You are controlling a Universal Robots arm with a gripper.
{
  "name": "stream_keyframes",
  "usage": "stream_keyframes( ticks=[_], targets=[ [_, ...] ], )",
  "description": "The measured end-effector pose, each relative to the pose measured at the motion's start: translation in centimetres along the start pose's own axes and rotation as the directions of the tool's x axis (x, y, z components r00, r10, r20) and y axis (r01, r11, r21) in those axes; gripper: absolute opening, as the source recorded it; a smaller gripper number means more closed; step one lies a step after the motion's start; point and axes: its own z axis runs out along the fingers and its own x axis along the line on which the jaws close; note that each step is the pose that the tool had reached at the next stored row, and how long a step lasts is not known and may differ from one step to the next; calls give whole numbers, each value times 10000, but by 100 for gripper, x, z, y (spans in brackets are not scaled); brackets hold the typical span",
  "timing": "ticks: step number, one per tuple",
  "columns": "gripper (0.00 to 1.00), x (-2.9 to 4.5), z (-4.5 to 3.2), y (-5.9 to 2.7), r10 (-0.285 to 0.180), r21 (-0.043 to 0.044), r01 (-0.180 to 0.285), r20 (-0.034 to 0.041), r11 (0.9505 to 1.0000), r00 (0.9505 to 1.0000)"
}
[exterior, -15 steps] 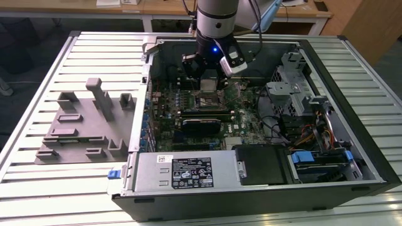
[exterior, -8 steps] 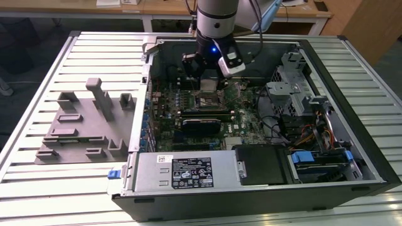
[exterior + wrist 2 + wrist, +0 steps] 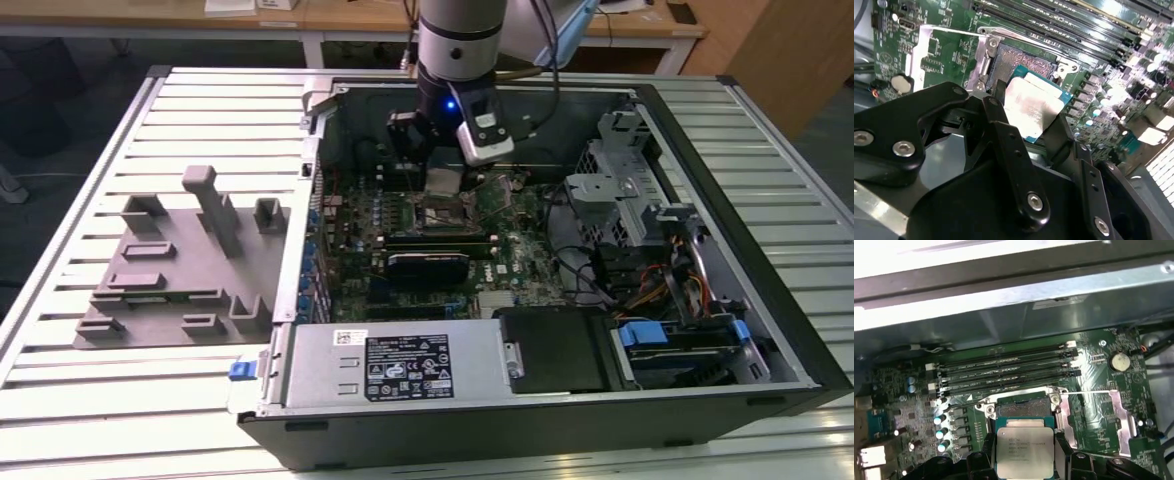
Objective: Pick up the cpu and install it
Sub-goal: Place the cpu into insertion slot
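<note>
The cpu (image 3: 1024, 452) (image 3: 1034, 102), a flat square chip with a silver top, sits between the two black fingers (image 3: 999, 100) of my gripper (image 3: 1025, 447) (image 3: 1029, 112), which is shut on it. It hangs just above the motherboard, close to the open socket (image 3: 1021, 407) (image 3: 1019, 60), and overlaps the socket's near edge. Whether it touches the socket I cannot tell. In the exterior view my gripper (image 3: 445, 185) reaches down into the open computer case (image 3: 747, 330), over the socket area (image 3: 441, 212).
Memory slots (image 3: 1009, 367) run just beyond the socket, and a coin battery (image 3: 1119, 361) lies to one side. In the case are a power supply (image 3: 387, 365), a drive cage (image 3: 607, 185) and cables (image 3: 641, 280). A grey fixture (image 3: 174, 270) lies on the table at the exterior view's left.
</note>
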Motion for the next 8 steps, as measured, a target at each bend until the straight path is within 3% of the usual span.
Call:
stream_keyframes(
  ticks=[4,8],
  targets=[
    [55,0,0,0,532,7,-532,35,9986,9986],
    [55,0,0,0,1115,3,-1115,73,9938,9937]
  ],
)
